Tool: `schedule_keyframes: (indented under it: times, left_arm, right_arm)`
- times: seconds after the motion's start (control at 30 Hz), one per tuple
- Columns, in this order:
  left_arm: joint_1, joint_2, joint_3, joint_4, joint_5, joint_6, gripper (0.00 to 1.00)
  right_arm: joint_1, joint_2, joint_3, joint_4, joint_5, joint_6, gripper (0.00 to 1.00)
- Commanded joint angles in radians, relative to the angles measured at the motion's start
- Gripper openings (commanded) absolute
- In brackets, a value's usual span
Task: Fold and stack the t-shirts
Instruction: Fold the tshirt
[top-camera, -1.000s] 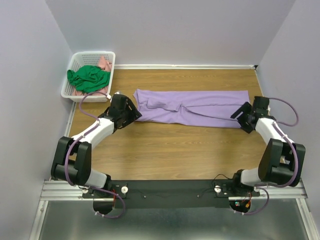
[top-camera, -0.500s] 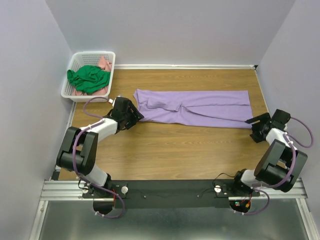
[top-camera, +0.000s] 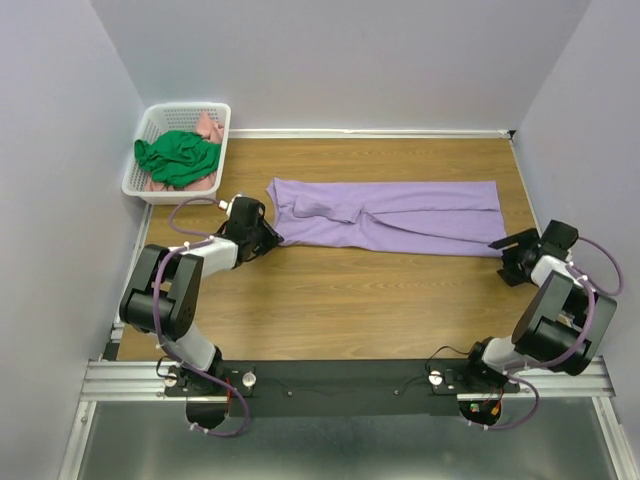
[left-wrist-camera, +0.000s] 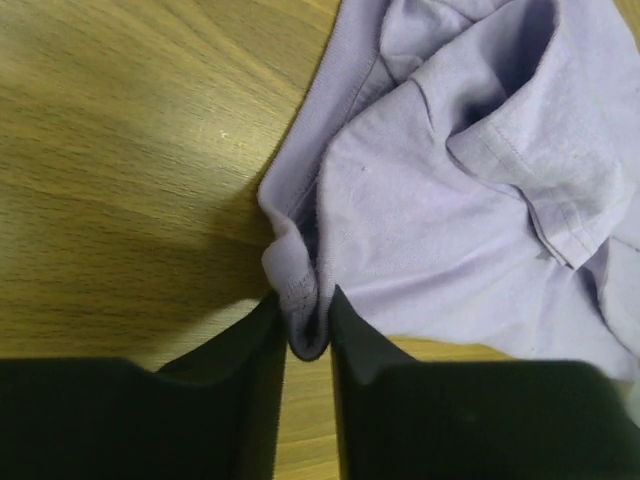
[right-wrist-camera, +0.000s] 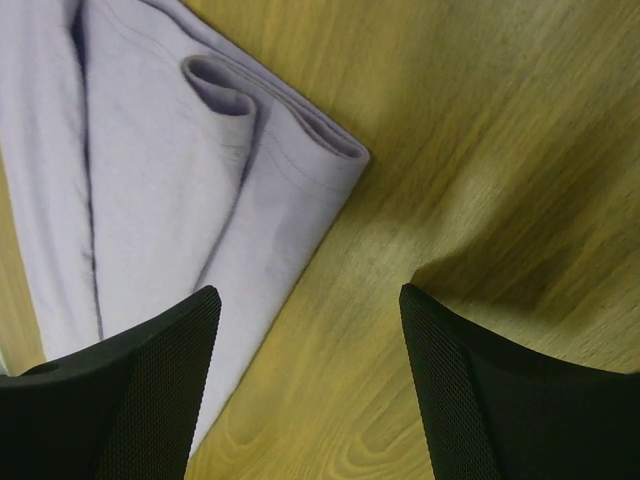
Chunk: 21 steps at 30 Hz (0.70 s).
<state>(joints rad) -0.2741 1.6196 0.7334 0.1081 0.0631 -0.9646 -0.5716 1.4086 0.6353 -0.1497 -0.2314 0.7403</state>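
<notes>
The left gripper (left-wrist-camera: 305, 320) is clenched on a raised ridge of cloth at the near left corner of the lavender t-shirt (top-camera: 390, 215). Its jaws stand almost together with the hem pinched between them, low against the wooden table (top-camera: 350, 300). The left arm is folded tight, its elbow raised near the table's left edge and its forearm lying low and angled right toward that corner.

The right gripper (right-wrist-camera: 310, 300) is released, its jaws spread wide just over the table at the shirt's near right corner. One jaw hangs above the cloth's edge and the other above bare wood, with nothing between them. The right arm is bent close to the right wall (top-camera: 590, 150), its forearm low and the gripper pointing left at the shirt.

The shirt lies as a long folded band across the far half of the table, its right end squared off and its left end rumpled, with a loose sleeve fold near the pinch. Bare wood runs along the whole near side between the two arms, and a narrower strip lies behind the shirt up to the back wall.

At the far left corner, well apart from the shirt, a white lattice basket (top-camera: 190, 106) holds a bunched green t-shirt (top-camera: 178, 157) lying over a salmon-pink t-shirt (top-camera: 208, 127).
</notes>
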Motion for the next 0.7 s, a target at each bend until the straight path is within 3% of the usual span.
schedule_keyframes:
  times: [0.0, 0.03, 0.1, 0.5, 0.63, 0.67]
  left_arm:
    - [0.007, 0.013, -0.019, 0.035, -0.031, 0.004, 0.15]
    - [0.007, 0.01, -0.023, 0.033, -0.04, 0.004, 0.05]
    - [0.007, 0.008, -0.026, 0.025, -0.046, 0.006, 0.0]
    - [0.03, -0.076, -0.054, -0.054, -0.085, 0.02, 0.0]
    - [0.047, -0.101, -0.092, -0.067, -0.079, 0.015, 0.0]
    - [0.052, -0.112, -0.098, -0.068, -0.078, 0.015, 0.0]
  right_arm:
    - [-0.014, 0.039, -0.02, 0.016, 0.021, -0.012, 0.79]
    - [-0.014, 0.046, -0.019, 0.021, 0.027, -0.016, 0.75]
    - [-0.017, 0.069, -0.019, 0.035, 0.033, -0.018, 0.68]
    - [-0.028, 0.159, -0.031, 0.111, 0.064, -0.012, 0.48]
    - [-0.047, 0.17, -0.04, 0.113, 0.066, -0.021, 0.34]
    - [-0.051, 0.17, -0.04, 0.113, 0.066, -0.027, 0.23]
